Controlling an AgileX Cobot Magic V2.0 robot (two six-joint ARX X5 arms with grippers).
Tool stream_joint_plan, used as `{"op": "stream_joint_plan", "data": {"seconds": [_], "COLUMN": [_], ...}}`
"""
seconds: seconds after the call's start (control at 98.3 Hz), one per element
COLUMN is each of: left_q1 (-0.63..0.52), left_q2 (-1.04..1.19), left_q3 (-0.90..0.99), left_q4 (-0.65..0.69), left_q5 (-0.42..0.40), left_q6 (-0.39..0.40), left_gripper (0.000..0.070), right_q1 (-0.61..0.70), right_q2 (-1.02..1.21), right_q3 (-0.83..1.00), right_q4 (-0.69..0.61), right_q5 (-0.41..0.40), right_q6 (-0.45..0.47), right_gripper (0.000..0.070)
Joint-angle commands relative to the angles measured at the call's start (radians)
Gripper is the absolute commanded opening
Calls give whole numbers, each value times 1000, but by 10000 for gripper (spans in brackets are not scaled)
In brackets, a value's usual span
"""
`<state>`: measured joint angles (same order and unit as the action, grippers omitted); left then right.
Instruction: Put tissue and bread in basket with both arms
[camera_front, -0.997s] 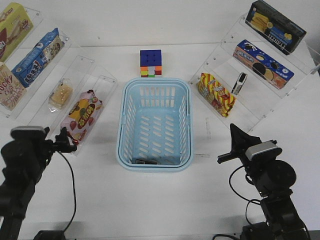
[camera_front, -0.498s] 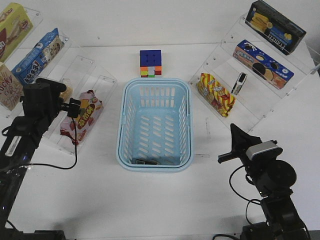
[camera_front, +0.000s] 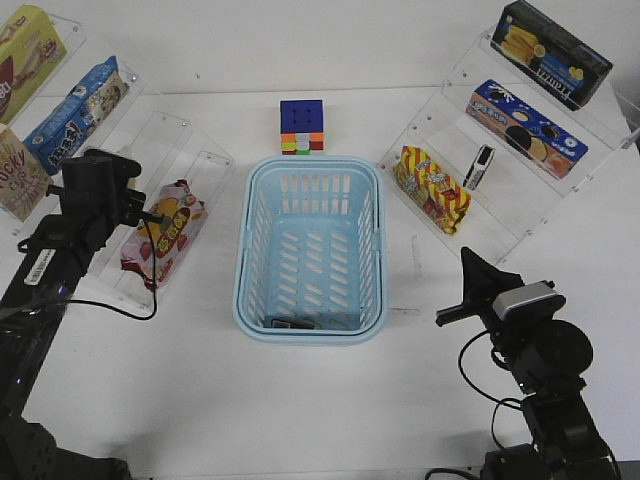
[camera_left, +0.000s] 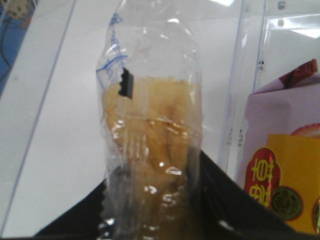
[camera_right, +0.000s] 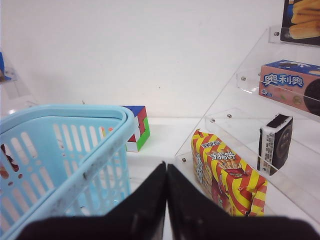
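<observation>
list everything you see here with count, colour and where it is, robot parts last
basket: 1, light blue, table centre
tissue: 1, black-white, inside basket's near end
bread: 1, golden, clear wrapper, left shelf, between left fingers
strawberry bag: 1, pink-red, left shelf
puzzle cube: 1, multicoloured, behind basket
striped snack bag: 1, red-yellow, right shelf
small pack: 1, black-white, upright, right shelf
snack boxes: 5, left and right shelves
left gripper: 1, black, at bread
right gripper: 1, black, shut, right of basket
</observation>
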<state>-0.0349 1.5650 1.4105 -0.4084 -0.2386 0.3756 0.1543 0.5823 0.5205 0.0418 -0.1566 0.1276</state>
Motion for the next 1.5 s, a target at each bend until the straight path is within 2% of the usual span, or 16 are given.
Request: {"op": "stream_joint_plan", "data": {"seconds": [0.0, 0.071, 0.122, 0.336, 0.397, 0.458, 0.529, 0.57, 0.651, 0.702, 0.895, 0.946, 1.027, 1.251, 1.363, 1.485], "left_q1": [-14, -37, -55, -165, -212, -266, -331, -361, -415, -428, -434, -428, -410, -339, -288, -256], "left_q2": [-31, -60, -90, -205, -212, -210, -194, -183, -146, -126, -124, -145, -198, -362, -484, -677], "left_q3": [74, 127, 166, 218, 218, 218, 218, 218, 218, 218, 224, 228, 231, 218, 90, -217], "left_q4": [-13, -51, -89, -153, -168, -192, -226, -246, -284, -295, -294, -297, -300, -384, -340, -109], "left_q5": [-4, 16, 84, 638, 743, 784, 785, 785, 785, 785, 773, 744, 653, 282, 224, 161], "left_q6": [-14, -56, -90, -243, -263, -263, -249, -233, -186, -174, -189, -199, -219, -298, -361, -383], "left_gripper": [1, 1, 1, 1, 1, 3, 36, 109, 329, 375, 339, 252, 0, 0, 1, 0], "right_q1": [3, 3, 3, 3, 2, 3, 3, 3, 3, 3, 2, 2, 2, 2, 2, 3], "right_q2": [1, 1, 1, 2, 2, 2, 2, 2, 2, 2, 1, -2, -20, -52, -51, -52], "right_q3": [8, 8, 8, 8, 8, 8, 8, 8, 8, 8, 8, 8, 8, 8, 8, 8], "right_q4": [10, 10, 10, 10, 10, 10, 10, 10, 10, 10, 4, -3, -29, -61, -56, -67], "right_q5": [0, 0, 0, 0, 1, 1, 0, 1, 1, 1, 29, 51, 89, 140, 138, 128], "right_q6": [7, 7, 7, 7, 7, 7, 8, 8, 8, 8, 7, 7, 8, 14, 15, 15], "right_gripper": [0, 0, 0, 0, 0, 0, 0, 0, 0, 0, 0, 0, 0, 0, 0, 0]}}
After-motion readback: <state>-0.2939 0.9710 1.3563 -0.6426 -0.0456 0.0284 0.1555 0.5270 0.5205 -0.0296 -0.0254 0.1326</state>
